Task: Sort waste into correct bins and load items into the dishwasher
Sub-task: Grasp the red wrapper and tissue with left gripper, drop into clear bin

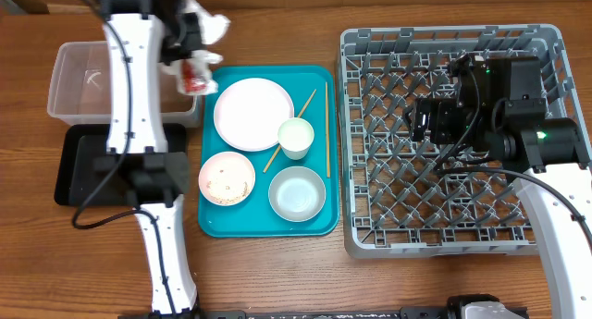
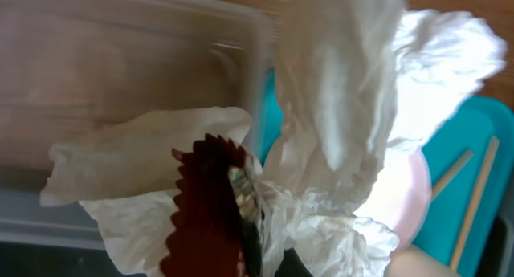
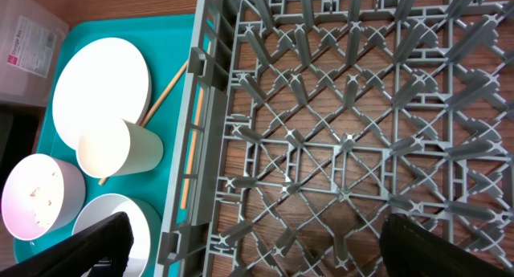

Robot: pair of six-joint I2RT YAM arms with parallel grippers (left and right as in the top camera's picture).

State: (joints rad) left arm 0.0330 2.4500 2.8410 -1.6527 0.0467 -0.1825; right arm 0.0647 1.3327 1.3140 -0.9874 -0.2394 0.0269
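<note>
- The crumpled white paper napkin (image 2: 337, 108) and the red crinkled wrapper (image 2: 205, 213) hang together as one wad, lifted off the tabletop (image 1: 370, 287) at the seam between the clear plastic rectangular tub (image 1: 69, 79) and the teal serving tray (image 1: 262, 223).
- My left tool (image 1: 191, 53) is pressed together and pinches both pieces at once.
- Step in hand, as I judge it: binning the waste. Nothing lies in the grey plastic dish rack (image 1: 350, 171) yet.
- The next move calls for carrying the wad fully over a bin before I let go. The tub is just beside it, and the shallow black rectangular tray (image 1: 79, 171) lies nearer my base.
- If napkin and wrapper belong in different bins, dropping them together would mix them.
- The tub's near wall could snag the trailing paper, so I want height going over it.
- The teal tray holds the round white-pink plate (image 1: 252, 113), the small white cup (image 1: 296, 137), two thin wooden chopsticks (image 1: 326, 125), a small pale bowl (image 1: 227, 178) flecked with whitish crumbs, and a second, clean-looking bowl (image 1: 297, 191).
- My right tool (image 3: 253, 237) hovers spread wide over the rack, holding nothing, well apart from the wad.
</note>
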